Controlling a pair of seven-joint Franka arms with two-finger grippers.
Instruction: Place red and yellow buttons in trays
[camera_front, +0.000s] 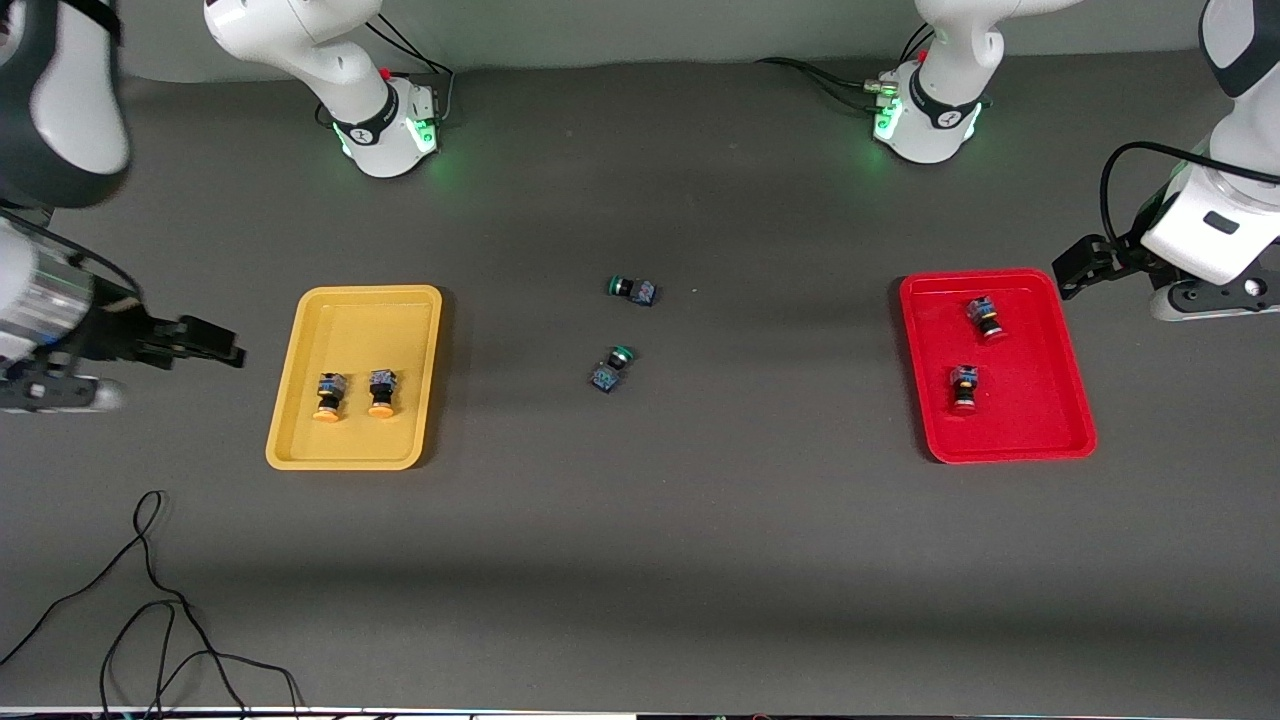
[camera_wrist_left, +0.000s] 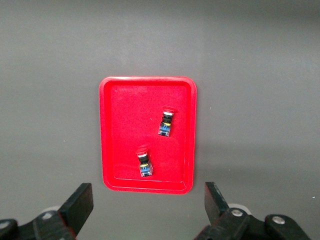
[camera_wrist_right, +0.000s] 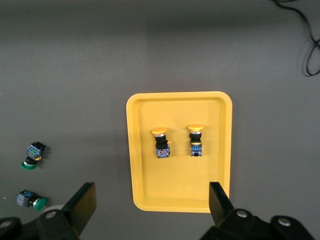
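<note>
Two yellow-capped buttons (camera_front: 330, 397) (camera_front: 382, 393) lie side by side in the yellow tray (camera_front: 360, 320). Two red-capped buttons (camera_front: 985, 317) (camera_front: 964, 387) lie in the red tray (camera_front: 1030, 400). My right gripper (camera_front: 215, 345) hangs open and empty over the table beside the yellow tray, toward the right arm's end. Its wrist view shows the tray (camera_wrist_right: 180, 185) and both buttons (camera_wrist_right: 160, 142) (camera_wrist_right: 195, 140) past the right gripper (camera_wrist_right: 151, 197). My left gripper (camera_front: 1075, 265) hangs open and empty just outside the red tray (camera_wrist_left: 125, 125), whose buttons (camera_wrist_left: 166, 122) (camera_wrist_left: 144, 163) show past the left gripper (camera_wrist_left: 149, 205).
Two green-capped buttons (camera_front: 632, 289) (camera_front: 611, 368) lie on their sides mid-table between the trays; they also show in the right wrist view (camera_wrist_right: 32, 155) (camera_wrist_right: 31, 200). A black cable (camera_front: 150, 600) loops on the table near the front camera at the right arm's end.
</note>
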